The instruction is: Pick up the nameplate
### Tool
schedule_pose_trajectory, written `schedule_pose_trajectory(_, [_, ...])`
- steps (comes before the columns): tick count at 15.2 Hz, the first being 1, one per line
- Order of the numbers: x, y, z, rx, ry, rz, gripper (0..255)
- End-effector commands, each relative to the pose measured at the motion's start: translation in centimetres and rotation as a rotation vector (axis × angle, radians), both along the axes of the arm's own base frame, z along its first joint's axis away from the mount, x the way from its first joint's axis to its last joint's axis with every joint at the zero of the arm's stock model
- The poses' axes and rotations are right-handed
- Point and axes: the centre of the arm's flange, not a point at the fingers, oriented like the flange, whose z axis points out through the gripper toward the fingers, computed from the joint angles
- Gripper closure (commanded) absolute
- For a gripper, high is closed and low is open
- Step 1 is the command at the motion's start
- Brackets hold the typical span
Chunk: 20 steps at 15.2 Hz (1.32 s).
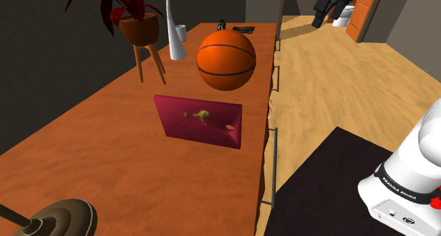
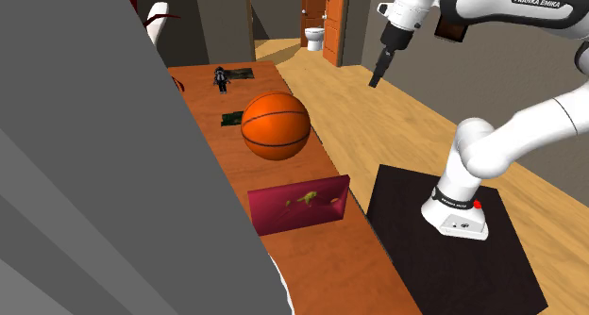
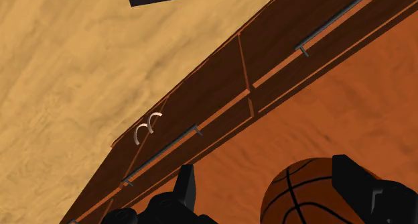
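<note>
Black gripper (image 2: 376, 79), fingers apart, hangs far from the upright crimson rectangular nameplate (image 1: 200, 121). Probably it is light and stiff; its top edge suits grasping.

A long orange-brown wooden table (image 1: 106, 157) carries a maroon nameplate (image 1: 199, 119) standing upright near its middle. In the shoulder view, a basketball (image 1: 225, 59) sits at its 12 o'clock, a potted plant (image 1: 140, 30) at 10 and a dark round base (image 1: 60, 219) at 7.

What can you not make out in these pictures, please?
Nameplate: its yellow-green marks are too small to read, shoulder view.
Round dark base: cut off by the shoulder view's bottom edge.
Small dark figure: too small to identify, second exterior view.
</note>
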Motion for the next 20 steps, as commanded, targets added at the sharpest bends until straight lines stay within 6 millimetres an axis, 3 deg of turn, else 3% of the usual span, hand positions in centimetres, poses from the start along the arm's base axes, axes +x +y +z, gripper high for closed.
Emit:
schedule_pose_trajectory(1, [0.0, 0.0, 0.0, 0.000, 0.000, 0.000, 0])
schedule_pose_trajectory(20, [8.5, 22.0, -7.3, 0.054, 0.176, 0.085, 0])
